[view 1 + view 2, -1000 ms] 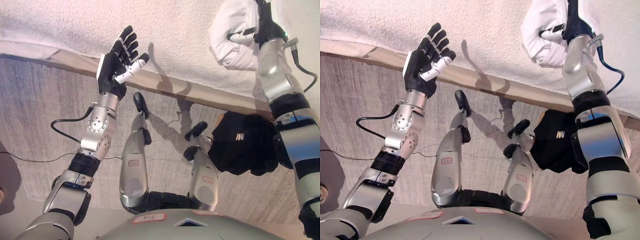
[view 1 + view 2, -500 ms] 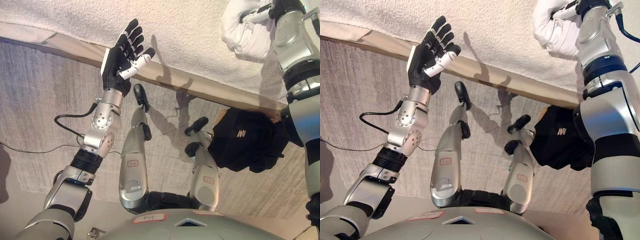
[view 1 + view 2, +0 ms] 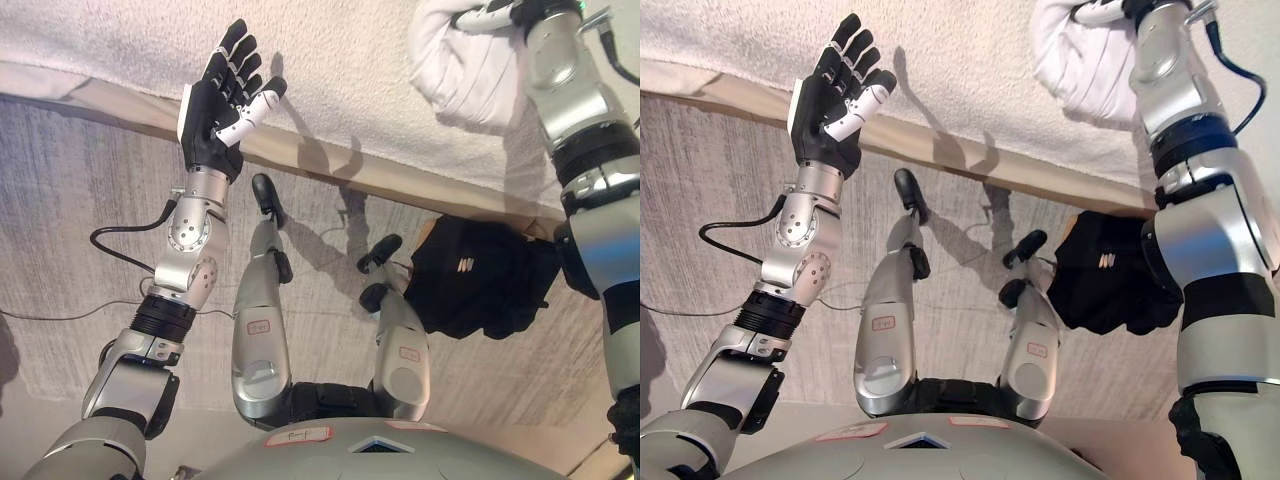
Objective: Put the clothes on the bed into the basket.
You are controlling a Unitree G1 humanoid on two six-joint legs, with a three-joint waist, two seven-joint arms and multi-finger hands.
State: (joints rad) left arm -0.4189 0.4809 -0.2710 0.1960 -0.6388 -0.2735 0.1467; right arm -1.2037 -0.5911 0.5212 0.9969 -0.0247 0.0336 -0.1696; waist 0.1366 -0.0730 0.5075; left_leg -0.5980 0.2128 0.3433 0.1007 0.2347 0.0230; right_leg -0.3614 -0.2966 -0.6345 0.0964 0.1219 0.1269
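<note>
A bunched white garment [image 3: 465,75] lies on the bed's white fleecy cover [image 3: 120,40] at the top right. My right hand [image 3: 503,12] is at the view's top edge, its fingers curled into the top of that garment; most of the hand is cut off. My left hand [image 3: 225,100] is raised over the bed's edge at the left, open, fingers spread, holding nothing. A black garment [image 3: 480,280] lies in a heap on the floor beside my right arm, below the bed's edge. No basket shows in either view.
The bed's beige side rail [image 3: 400,180] runs aslant across the view from left to right. Below it is grey carpet [image 3: 70,200].
The whole view has swayed right and back. My right hand has closed on the white garment and sits a little higher in the view. The left hand stays raised and open.
</note>
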